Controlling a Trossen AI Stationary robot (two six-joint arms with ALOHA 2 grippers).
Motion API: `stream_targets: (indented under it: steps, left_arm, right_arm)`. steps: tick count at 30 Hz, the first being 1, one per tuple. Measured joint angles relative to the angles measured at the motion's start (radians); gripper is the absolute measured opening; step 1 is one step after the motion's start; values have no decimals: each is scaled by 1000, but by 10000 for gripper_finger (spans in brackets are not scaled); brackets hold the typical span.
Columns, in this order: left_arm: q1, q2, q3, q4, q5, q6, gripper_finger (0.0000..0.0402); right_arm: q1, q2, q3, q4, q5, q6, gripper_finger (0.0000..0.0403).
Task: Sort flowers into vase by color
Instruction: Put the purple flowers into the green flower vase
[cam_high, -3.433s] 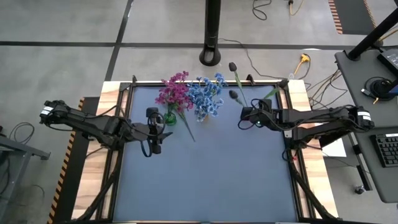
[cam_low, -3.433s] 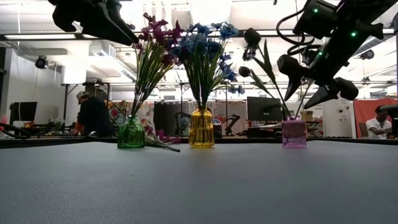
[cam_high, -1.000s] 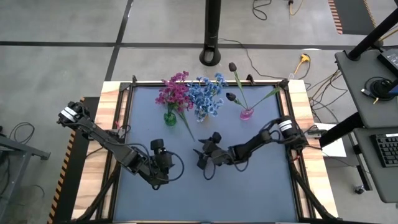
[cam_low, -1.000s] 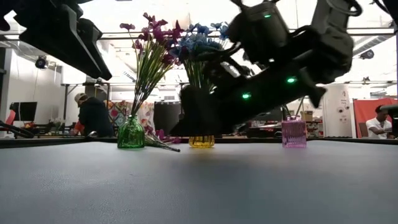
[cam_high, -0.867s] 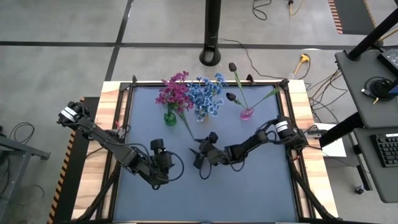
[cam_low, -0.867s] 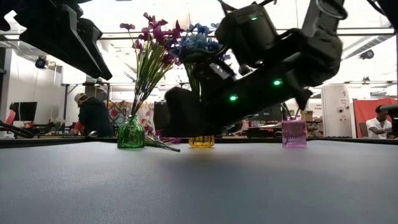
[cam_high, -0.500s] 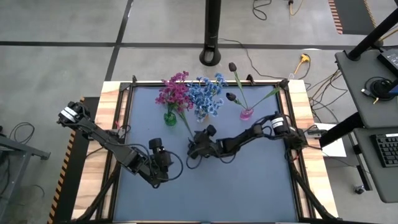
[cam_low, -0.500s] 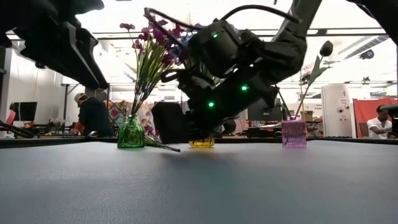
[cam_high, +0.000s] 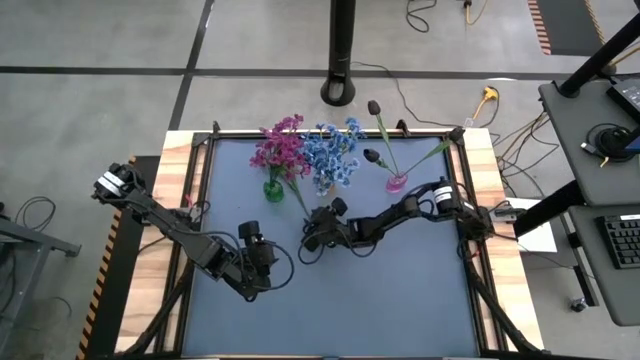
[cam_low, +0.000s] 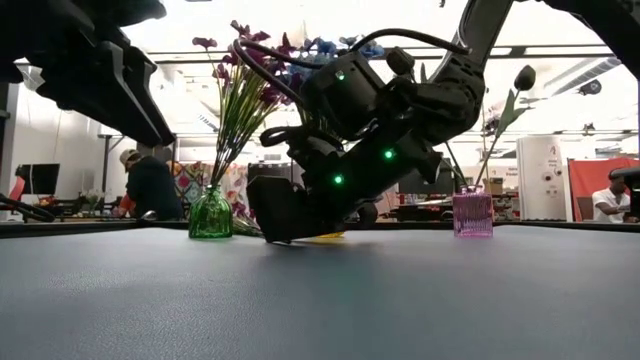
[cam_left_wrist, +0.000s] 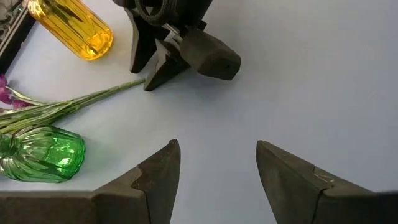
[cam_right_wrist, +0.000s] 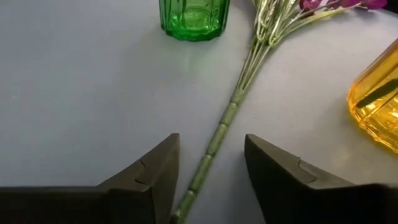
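Green and thin, one loose magenta sprig (cam_right_wrist: 219, 134) lies flat on the grey table mat (cam_high: 400, 290), its stem trailing toward five o'clock from the green vase (cam_high: 273, 189) at the mat's eleven o'clock sector. You will note the remaining flowers already stand sorted: magenta clusters (cam_high: 279, 148) in the green vase, blue clusters (cam_high: 333, 152) in the yellow vase (cam_right_wrist: 377, 107), dark tulip buds (cam_high: 375, 130) in the pink vase (cam_high: 397, 183) at one o'clock.

Your right gripper (cam_right_wrist: 208, 171) is low over the stem's free end, fingers spread wide with the stem running between them, not yet closed. That placement is judged deliberate: gripping the bare tail keeps the pincer clear of both glass vases.

Your left gripper (cam_left_wrist: 217, 169) waits near nine o'clock above the mat, also spread wide and empty, facing the work.

Obstructions: the yellow vase stands just beside the stem's upper part, the green vase near its head. A person (cam_low: 150, 185) is visible beyond the table.
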Motion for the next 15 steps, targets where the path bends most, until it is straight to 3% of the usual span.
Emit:
stream_targets:
  steps: [15]
  left_arm:
    - [0,0,0,0,-2,-16,194]
  right_arm:
    - [0,-5,2,-46,-34,6,30]
